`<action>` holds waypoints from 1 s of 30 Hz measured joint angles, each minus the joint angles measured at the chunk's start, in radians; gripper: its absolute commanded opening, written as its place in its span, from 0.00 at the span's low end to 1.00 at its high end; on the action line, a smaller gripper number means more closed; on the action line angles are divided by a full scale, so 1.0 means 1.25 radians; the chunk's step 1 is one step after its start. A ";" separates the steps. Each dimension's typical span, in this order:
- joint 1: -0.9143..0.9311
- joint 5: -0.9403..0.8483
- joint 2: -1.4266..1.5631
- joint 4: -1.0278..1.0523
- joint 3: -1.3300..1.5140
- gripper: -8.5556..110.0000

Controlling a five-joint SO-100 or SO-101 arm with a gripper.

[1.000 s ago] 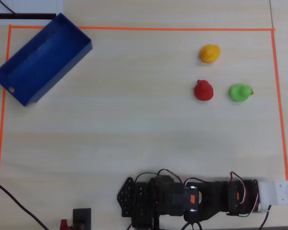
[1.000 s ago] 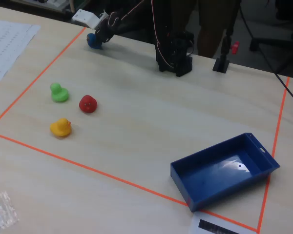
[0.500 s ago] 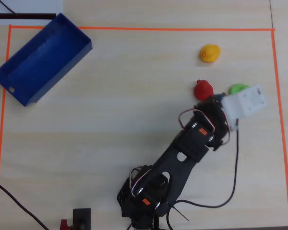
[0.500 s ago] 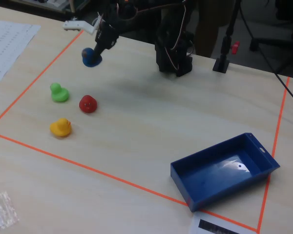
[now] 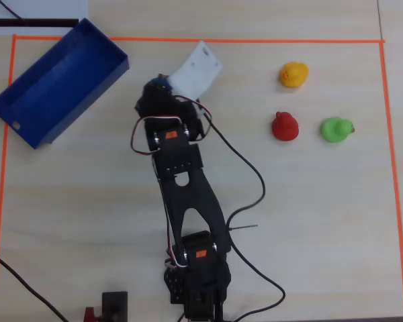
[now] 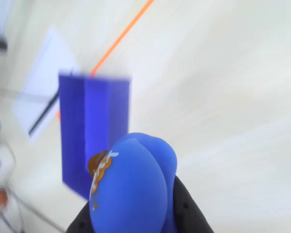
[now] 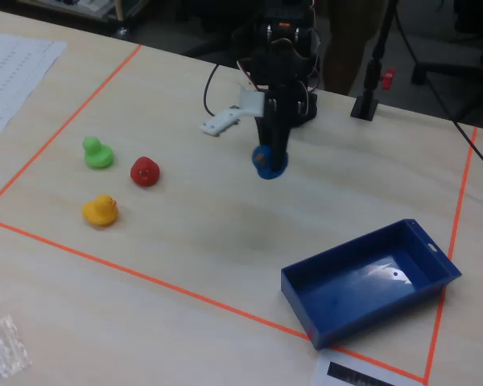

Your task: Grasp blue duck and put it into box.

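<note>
Tool (image 7: 268,163) clamped narrow on the small rounded blue toy duck (image 6: 131,187), black fingers (image 6: 186,213) pressed against both its sides in the wrist view. Duck carried in the air above the pale wood-grain bench (image 7: 209,233), clear of the surface, out over the middle of the orange-taped area. Duck looks smooth and glossy, with a small brownish-red mark on its left flank in the wrist view; beak itself not clear.

Large rectangular blue plastic box (image 7: 370,277) with low walls sits slanted at one corner of the orange tape outline (image 5: 188,40), well apart from the duck. Overhead view shows only a sliver of blue at the arm tip, hidden under the white wrist-camera housing (image 5: 196,70); the fixed view shows the duck hanging whole below the arm. Wrist view is blurred, box (image 6: 87,126) smeared behind the duck.

Small red duck (image 5: 285,126), green duck (image 5: 336,129) and yellow duck (image 5: 294,74) cluster near the opposite bench edge from the box.
</note>
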 measured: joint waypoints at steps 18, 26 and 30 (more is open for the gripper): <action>-0.269 0.121 -0.528 -0.032 -0.508 0.07; -0.306 0.121 -0.847 0.093 -0.931 0.17; -0.308 0.121 -0.968 0.125 -1.085 0.28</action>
